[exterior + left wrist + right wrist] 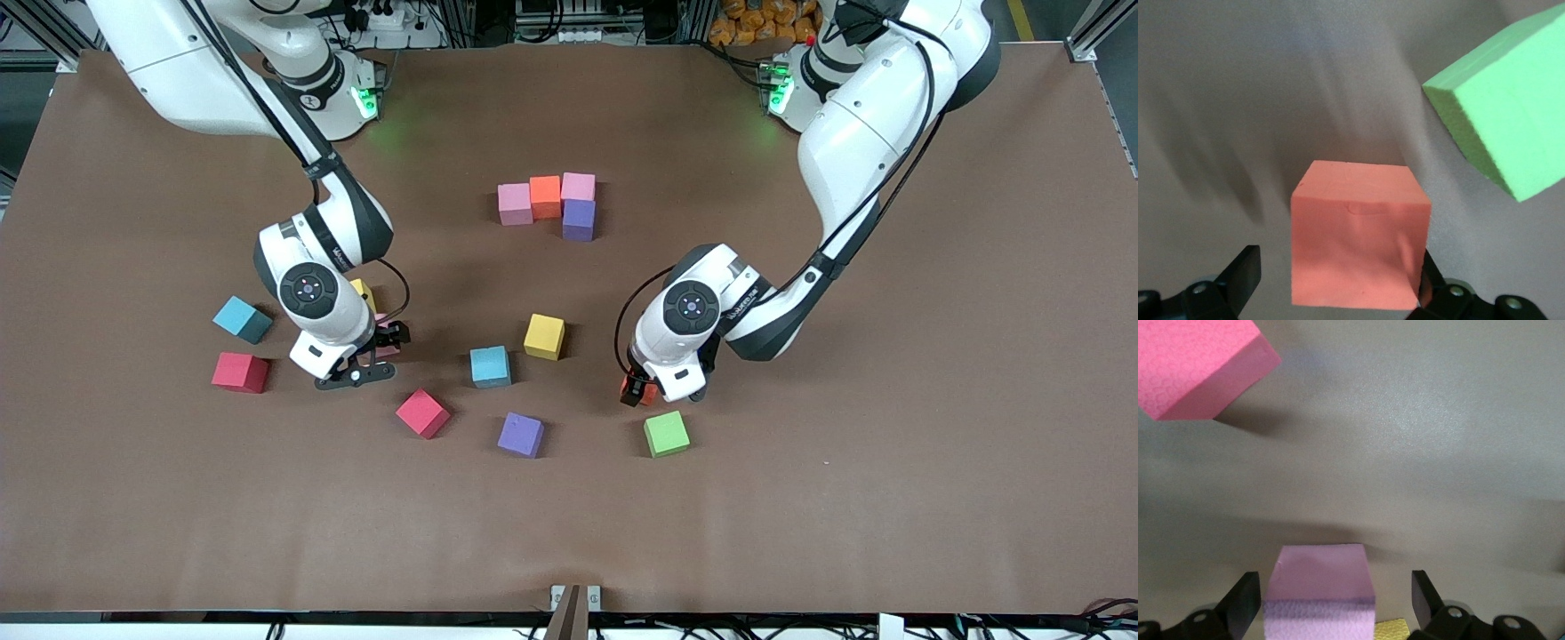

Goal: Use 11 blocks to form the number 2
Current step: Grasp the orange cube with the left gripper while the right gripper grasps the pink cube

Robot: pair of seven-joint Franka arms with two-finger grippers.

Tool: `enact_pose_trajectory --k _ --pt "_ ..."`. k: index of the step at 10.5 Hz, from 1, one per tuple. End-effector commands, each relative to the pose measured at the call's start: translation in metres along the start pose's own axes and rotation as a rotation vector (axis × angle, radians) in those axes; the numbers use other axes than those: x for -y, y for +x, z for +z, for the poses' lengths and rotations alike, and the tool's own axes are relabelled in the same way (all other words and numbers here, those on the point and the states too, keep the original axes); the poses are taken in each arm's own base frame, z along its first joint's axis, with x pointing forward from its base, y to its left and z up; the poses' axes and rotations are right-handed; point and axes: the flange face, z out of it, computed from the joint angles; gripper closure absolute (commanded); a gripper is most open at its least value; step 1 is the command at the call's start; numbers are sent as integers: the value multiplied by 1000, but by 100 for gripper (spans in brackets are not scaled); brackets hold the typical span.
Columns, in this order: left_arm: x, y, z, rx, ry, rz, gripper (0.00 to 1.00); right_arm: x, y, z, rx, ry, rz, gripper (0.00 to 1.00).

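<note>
Four blocks stand joined in the middle of the table: pink (515, 203), orange (545, 196), pink (578, 187) in a row, and purple (579, 220) against the last one, nearer the front camera. My left gripper (642, 391) is low and open around a loose orange block (1358, 233); one finger touches it and a gap shows at the other. A green block (666, 433) lies just beside it. My right gripper (1335, 593) is open around a loose pink block (1321, 587), with gaps on both sides. A yellow block (362, 292) sits beside that one.
Loose blocks lie around: light blue (242, 319) and red (240, 372) toward the right arm's end, red (422, 413), light blue (490, 366), yellow (543, 336) and purple (520, 435) between the grippers. The brown table (889, 489) stretches wide toward the front camera.
</note>
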Motion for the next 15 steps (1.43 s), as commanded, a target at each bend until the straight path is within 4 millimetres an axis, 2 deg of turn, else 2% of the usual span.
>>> enact_pose_trajectory --k 1,5,7,8,10,12,14,15 --pt "0 1 -6 9 14 72 0 1 -1 -4 -17 -5 -21 0" --pt "-3 6 -9 10 10 107 0 1 -3 -2 -10 -4 -118 0" --pt "-6 24 -10 9 8 85 0 8 -8 -1 -2 2 -126 0" --pt "-6 25 -8 8 11 85 0 10 -10 0 0 2 -130 0" --pt "-6 26 -7 10 13 73 0 8 -17 10 24 1 -141 0" --pt "-5 24 -7 9 13 77 14 6 -19 10 27 -1 -139 0" --pt "-5 22 -5 11 15 76 45 5 -21 11 30 -1 -137 0" --pt "-5 23 -5 11 15 74 69 3 -21 8 31 -1 -133 0"
